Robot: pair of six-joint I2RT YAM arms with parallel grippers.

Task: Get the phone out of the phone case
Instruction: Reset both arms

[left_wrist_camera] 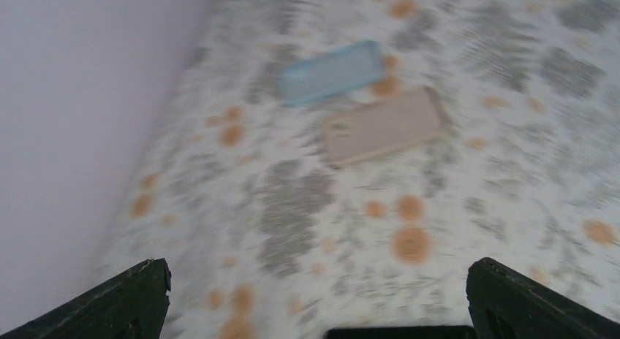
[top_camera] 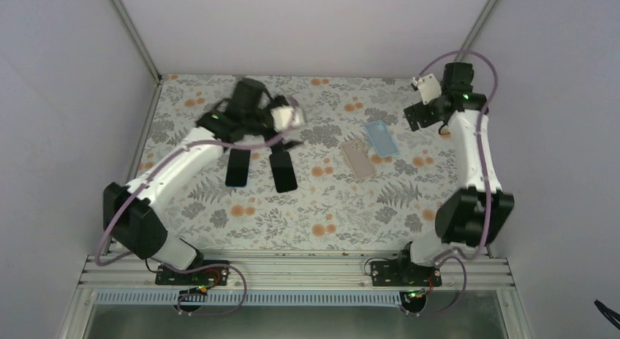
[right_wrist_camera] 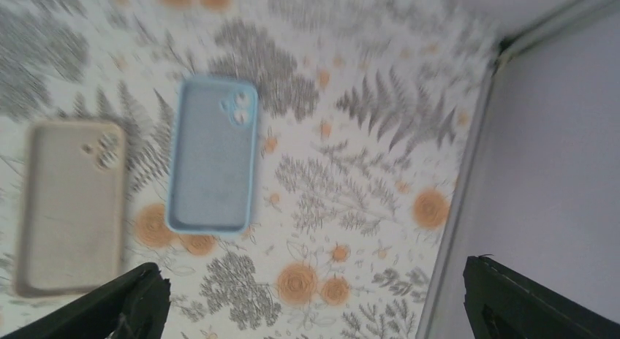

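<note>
**Reference landmark: beige case.** All positions are given relative to it.

**Hand state**
- Left hand: fingers spread wide, nothing between them. It hangs above the counter, left of the beige case, over the far ends of the two dark phones. Its wrist view is blurred.
- Right hand: fingers spread wide and empty. It is raised to the right of the beige case, beyond the blue case and near the far corner of the enclosure.

**Placement**
- The blue case lies just right of the beige case, slightly farther back and not touching it.
- The first dark phone and second dark phone lie side by side, well left of the beige case.
- Judgement: the cases are grouped on one side and the phones on the other to keep separated parts sorted. Two cases and two phones suggest the extraction is already done.

**Appearance**
- Both cases lie flat with the open side up. The shells have raised rims and look empty, with camera cut-outs at one corner.
- Both phones are flat, black and rectangular. Whether either still wears a thin dark cover cannot be determined.
</note>
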